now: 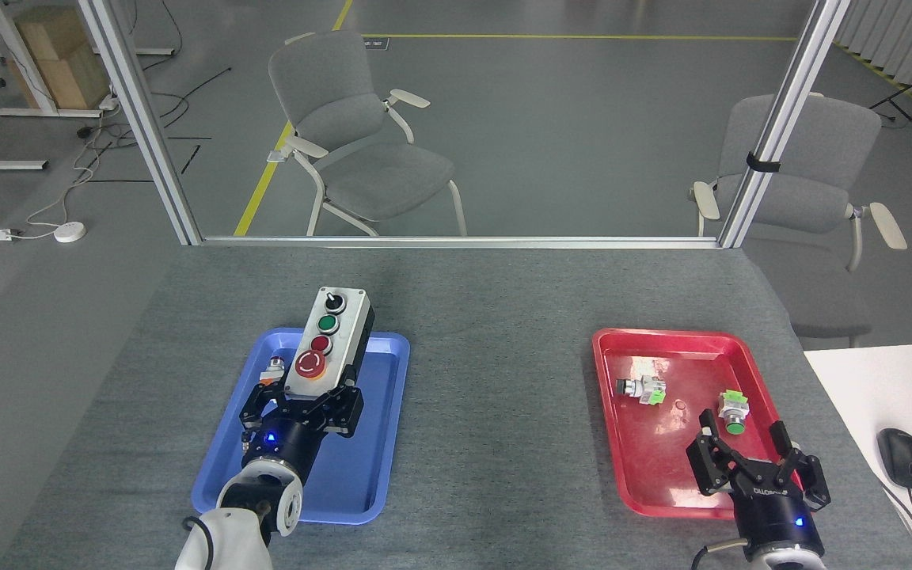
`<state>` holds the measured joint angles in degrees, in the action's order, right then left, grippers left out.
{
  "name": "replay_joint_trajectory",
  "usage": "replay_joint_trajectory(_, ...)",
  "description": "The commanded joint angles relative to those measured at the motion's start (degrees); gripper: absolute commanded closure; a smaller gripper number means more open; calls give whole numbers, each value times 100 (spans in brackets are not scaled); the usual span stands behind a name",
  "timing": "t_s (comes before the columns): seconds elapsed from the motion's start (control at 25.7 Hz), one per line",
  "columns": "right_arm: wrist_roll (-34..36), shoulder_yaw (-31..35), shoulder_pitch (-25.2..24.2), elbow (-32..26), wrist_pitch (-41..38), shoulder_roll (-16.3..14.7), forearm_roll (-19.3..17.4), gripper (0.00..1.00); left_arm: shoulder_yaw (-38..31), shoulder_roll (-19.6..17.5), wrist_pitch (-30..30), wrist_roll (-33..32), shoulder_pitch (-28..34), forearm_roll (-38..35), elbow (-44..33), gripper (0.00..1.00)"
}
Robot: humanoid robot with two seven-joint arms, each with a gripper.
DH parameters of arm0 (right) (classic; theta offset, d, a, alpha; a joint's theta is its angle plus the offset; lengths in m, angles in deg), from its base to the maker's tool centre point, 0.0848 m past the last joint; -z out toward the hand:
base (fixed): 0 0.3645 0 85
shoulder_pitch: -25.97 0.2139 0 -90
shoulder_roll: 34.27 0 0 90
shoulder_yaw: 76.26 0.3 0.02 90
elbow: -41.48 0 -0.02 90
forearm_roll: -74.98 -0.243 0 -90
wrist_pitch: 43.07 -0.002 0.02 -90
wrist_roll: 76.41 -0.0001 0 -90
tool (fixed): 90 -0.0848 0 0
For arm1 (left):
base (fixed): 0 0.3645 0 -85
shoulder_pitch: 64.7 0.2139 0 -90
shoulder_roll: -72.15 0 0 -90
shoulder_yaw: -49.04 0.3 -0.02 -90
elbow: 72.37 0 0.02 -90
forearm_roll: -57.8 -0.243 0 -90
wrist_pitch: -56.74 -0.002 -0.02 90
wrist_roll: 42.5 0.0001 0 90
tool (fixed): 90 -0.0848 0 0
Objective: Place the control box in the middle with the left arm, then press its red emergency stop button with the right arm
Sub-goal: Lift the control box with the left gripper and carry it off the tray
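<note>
Left of centre in the frame, the left gripper (303, 402) grasps the near end of the control box (327, 343), held above the blue tray (381, 443). The box looks rigid and fairly heavy, so an end hold may let it sag. At lower right, the right gripper (755, 459) hangs with fingers spread over the red tray (622, 459).

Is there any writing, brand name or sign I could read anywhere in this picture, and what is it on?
White lettering on the black right tool: there, but too small to read.
White arrow marks on the big red emergency stop button of the light-grey oblong control box: signs only, no words.
Small floor marker on the yellow line behind the grey chair: too blurred to read.
Nothing else legible.
</note>
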<state>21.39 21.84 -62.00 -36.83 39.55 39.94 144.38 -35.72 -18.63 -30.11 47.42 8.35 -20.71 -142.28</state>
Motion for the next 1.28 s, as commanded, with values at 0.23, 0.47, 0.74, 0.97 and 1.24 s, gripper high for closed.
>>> replay_joint_trajectory(0.23,-7,7,7,0,9,-12,-5,1,1656,755,-571,-71,350,-33,-576,100)
replay_joint_trajectory(0.47,-7,7,16,0,18,-12,-5,1,2561,869,-1177,-203,-256,-410,540,100)
replay_joint_trajectory(0.74,2,7,25,0,18,-3,-5,1,3009,878,-1195,-194,-845,-367,1929,100)
replay_joint_trajectory(0.97,-7,7,25,0,18,-3,-5,1,3246,878,-1168,-221,-933,-367,1999,100)
replay_joint_trajectory(1.24,-24,7,16,0,18,-3,-5,1,3484,878,-1195,-229,-933,-331,1990,22)
